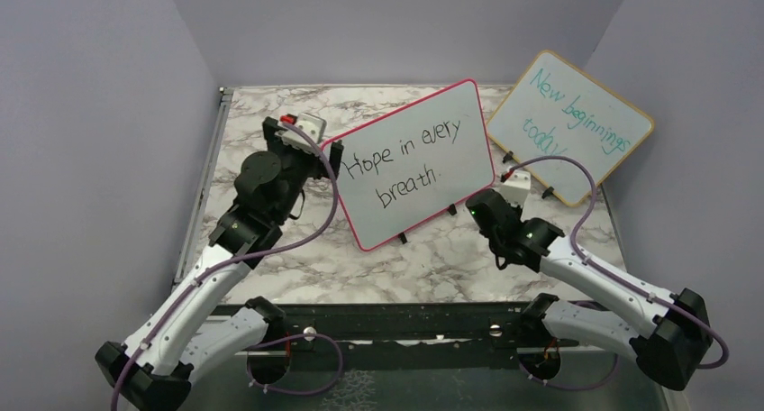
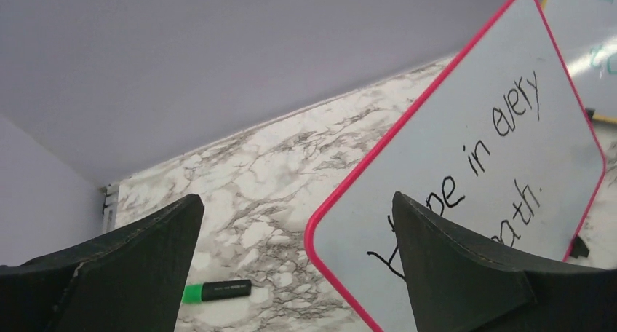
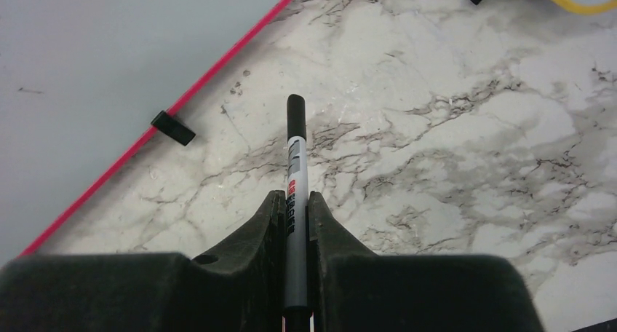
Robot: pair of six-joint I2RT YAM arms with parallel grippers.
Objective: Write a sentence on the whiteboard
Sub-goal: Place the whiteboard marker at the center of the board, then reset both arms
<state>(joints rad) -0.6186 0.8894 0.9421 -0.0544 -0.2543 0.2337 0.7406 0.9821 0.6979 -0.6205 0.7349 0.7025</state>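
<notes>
1. Whiteboard [image 1: 468, 163] with a thin pink-red frame stood propped on small black feet near the middle of the marble tabletop [image 1: 423, 267], tilted back and turned slightly.
2. Its sentence [image 1: 405, 150] read "Hope in every breath." in black handwriting over two lines.
3. Left pincer [image 2: 297, 201] sat at the board's left edge with its jaws spread wide and nothing between them.
4. Right pincer [image 3: 295, 197] hovered low over the tabletop just beside the board's near right corner, clamped narrowly on a black marker [image 3: 295, 150] whose capped-looking tip pointed away.
5. A green marker [image 2: 216, 291] lay flat toward the tabletop's far left corner; a yellow-framed board [image 1: 577, 127] with teal writing leaned at the far right corner.
6. Judging by its look, the whiteboard was probably light, stiff and slick. Its small feet suggested it would tip or slide easily. The frame edge seemed the safest hold, since touching the face could smear the ink.
</notes>
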